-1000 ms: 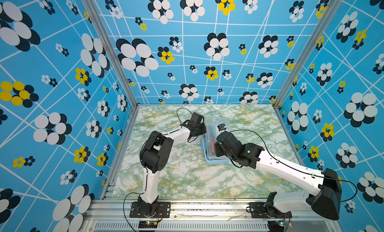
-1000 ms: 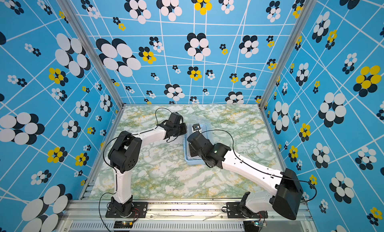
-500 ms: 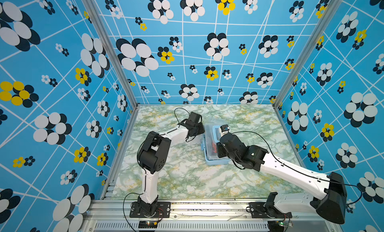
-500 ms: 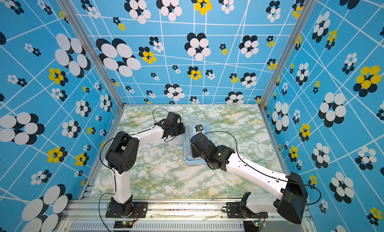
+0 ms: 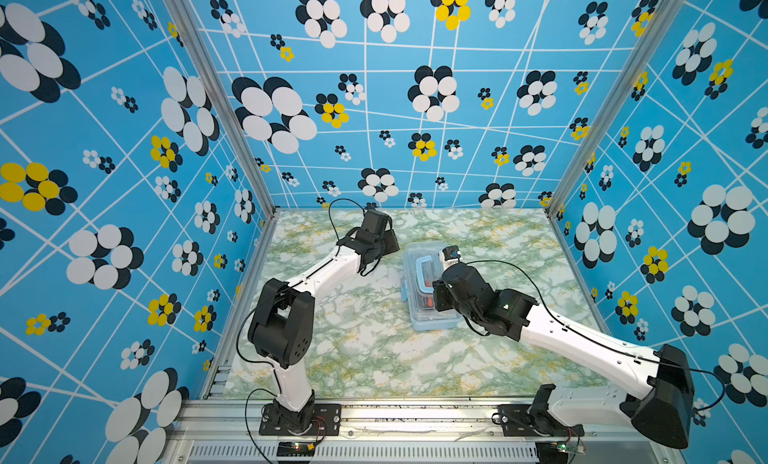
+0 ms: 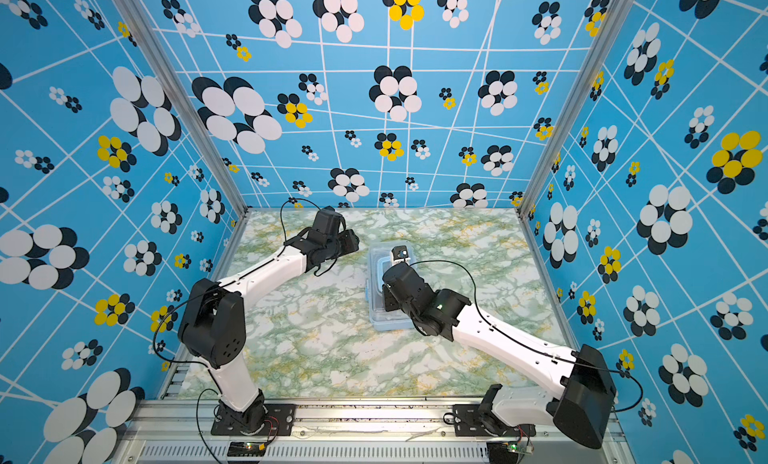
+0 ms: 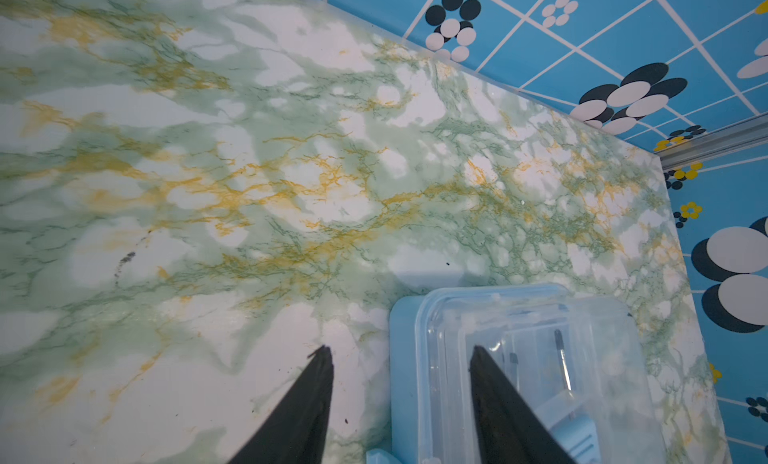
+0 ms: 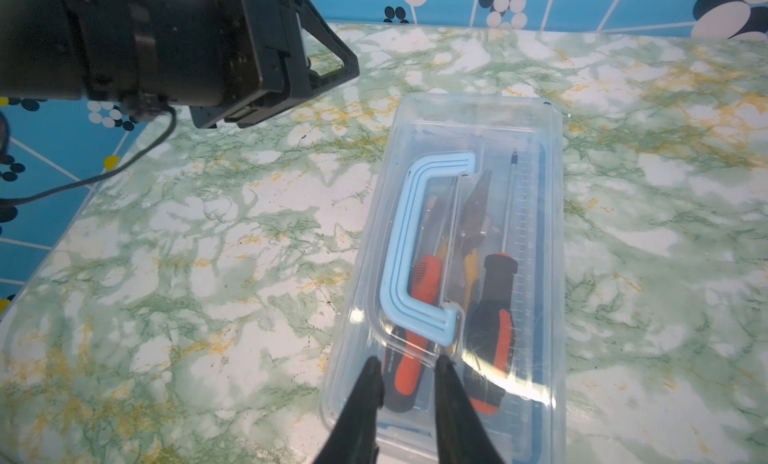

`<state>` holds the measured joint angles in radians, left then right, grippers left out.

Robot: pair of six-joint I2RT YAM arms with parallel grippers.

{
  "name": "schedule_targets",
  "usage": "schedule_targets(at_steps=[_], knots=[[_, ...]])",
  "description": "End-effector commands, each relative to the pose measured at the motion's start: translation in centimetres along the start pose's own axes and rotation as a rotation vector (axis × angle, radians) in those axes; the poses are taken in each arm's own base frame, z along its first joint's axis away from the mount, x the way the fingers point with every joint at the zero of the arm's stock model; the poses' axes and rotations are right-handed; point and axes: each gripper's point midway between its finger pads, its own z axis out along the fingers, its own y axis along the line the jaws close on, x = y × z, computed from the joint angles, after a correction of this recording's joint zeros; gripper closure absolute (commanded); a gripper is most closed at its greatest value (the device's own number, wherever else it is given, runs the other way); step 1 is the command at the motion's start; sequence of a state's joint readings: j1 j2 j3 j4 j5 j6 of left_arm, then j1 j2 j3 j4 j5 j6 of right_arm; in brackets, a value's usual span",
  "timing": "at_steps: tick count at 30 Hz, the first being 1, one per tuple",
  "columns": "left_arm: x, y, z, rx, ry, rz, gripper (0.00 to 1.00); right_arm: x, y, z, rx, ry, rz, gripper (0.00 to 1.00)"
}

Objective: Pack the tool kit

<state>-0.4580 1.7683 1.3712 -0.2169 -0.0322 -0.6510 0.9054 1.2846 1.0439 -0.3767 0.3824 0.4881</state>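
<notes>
Black left gripper (image 7: pixel 399 349) — jaws well apart, empty; one finger over a corner of the tool kit box (image 7: pixel 519 316), which is cut off in this view, the other over the marble-print table (image 7: pixel 208 191). Right gripper (image 8: pixel 409 364) — jaws narrowly apart, empty, above the box lid by the blue handle (image 8: pixel 399 254). Screwdrivers (image 8: pixel 419 283) and pliers (image 8: pixel 471 216) lie inside the box, clear only in the right wrist view. In both top views the right arm (image 5: pixel 478 295) covers much of the box.

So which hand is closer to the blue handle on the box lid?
The right hand. It hangs over the lid, fingertips close to one end of the handle. The left hand is at a far corner of the box, away from the handle.
</notes>
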Motion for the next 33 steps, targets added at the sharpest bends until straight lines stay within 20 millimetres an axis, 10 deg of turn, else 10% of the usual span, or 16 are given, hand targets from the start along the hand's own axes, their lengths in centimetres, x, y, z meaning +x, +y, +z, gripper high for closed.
schedule_targets(at_steps=[1, 3, 5, 12, 16, 33], knots=[[0.0, 0.5, -2.1, 0.005, -0.024, 0.022, 0.45, 0.2, -0.1, 0.3, -0.023, -0.005, 0.010, 0.74], [-0.1, -0.5, -3.4, 0.075, -0.049, 0.017, 0.35, 0.3, -0.1, 0.5, -0.032, -0.006, 0.019, 0.74], [0.5, -1.9, -4.3, 0.170, -0.086, 0.044, 0.00, 0.7, 0.0, 0.7, -0.045, -0.004, 0.030, 0.76], [2.0, -4.8, -9.6, 0.400, -0.448, 0.270, 0.01, 1.1, -0.2, 1.4, -0.039, 0.000, 0.047, 0.82], [2.4, 0.6, -7.6, 0.277, -0.254, -0.031, 0.01, 1.1, -0.3, 1.7, -0.038, -0.004, 0.056, 0.86], [13.1, 1.6, -6.7, 0.194, -0.331, 0.548, 0.01, 1.2, -1.3, 3.1, -0.021, 0.023, 0.077, 0.90]])
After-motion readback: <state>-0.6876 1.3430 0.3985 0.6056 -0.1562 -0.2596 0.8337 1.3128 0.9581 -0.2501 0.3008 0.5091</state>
